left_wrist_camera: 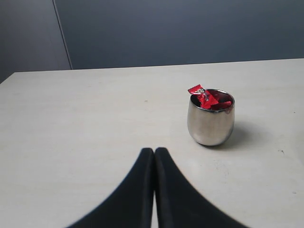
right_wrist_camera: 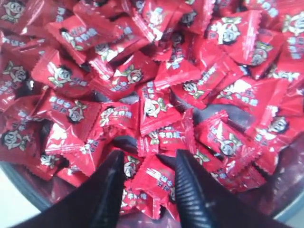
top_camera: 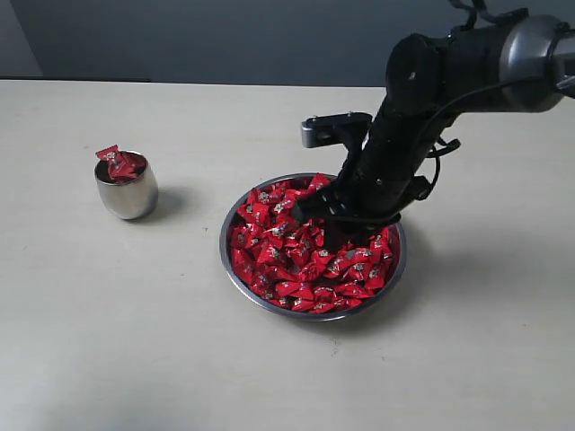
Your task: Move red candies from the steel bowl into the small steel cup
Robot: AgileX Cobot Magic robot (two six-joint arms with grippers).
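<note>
The steel bowl (top_camera: 235,280) sits mid-table, heaped with red candies (top_camera: 296,260). My right gripper (top_camera: 340,215) reaches down into the heap near the bowl's middle. In the right wrist view its jaws (right_wrist_camera: 149,156) stand open, tips down among the candies (right_wrist_camera: 156,107), with one red candy (right_wrist_camera: 156,179) lying between the fingers. The small steel cup (top_camera: 127,193) stands apart at the left, holding a few red candies (top_camera: 117,163), one poking above the rim. My left gripper (left_wrist_camera: 154,151) is shut and empty, well above bare table a short way from the cup (left_wrist_camera: 210,121).
The pale tabletop (top_camera: 135,341) lies bare around the bowl and the cup. A dark wall (top_camera: 225,36) runs behind the table's far edge. The right arm's black links (top_camera: 431,81) lean in from the upper right over the bowl.
</note>
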